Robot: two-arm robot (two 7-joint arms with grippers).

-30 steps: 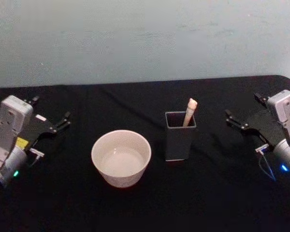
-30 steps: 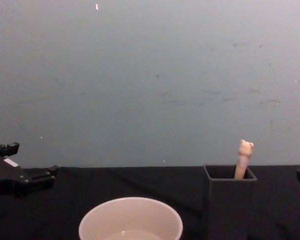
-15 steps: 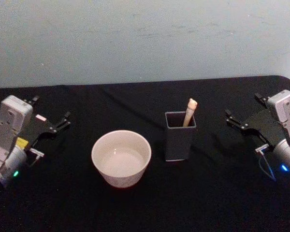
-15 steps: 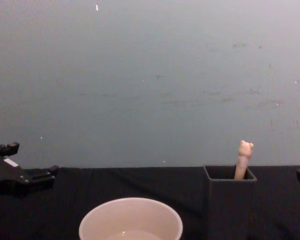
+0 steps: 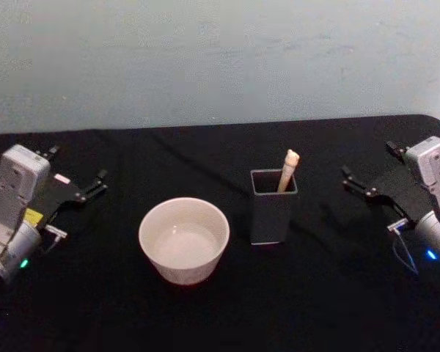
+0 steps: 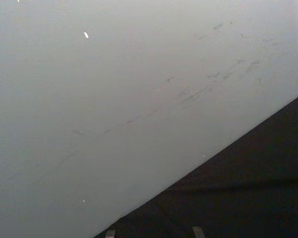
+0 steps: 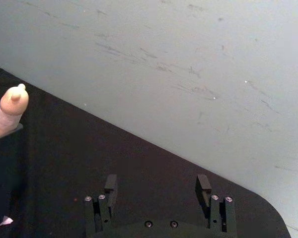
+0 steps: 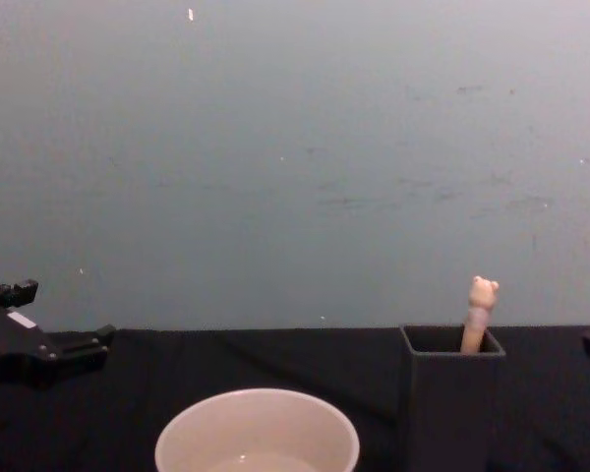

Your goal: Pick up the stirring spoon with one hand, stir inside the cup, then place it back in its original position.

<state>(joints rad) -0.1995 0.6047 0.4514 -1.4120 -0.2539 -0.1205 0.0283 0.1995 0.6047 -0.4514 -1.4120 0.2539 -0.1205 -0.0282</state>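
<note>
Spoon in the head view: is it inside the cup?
No, the spoon stands in the dark holder, apart from the cup, with its handle sticking out above the rim.

spoon [image 5: 287,173] bowl hidden in holder [image 5: 271,217], cup [image 8: 205,433] base cropped in chest view only

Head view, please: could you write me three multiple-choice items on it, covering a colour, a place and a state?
1. The cup is: A cream; B red; C green.
2. The spoon is: A in the holder; B in the cup; C between the two.
3. The left gripper and right gripper are: A both open; B both shut; C shut on the spoon.

1 A: the cup is off-white all over.
2 A: its bear-head handle sticks out of the holder's top.
3 A: each gripper's fingers stand apart at the table's sides, holding nothing.
</note>
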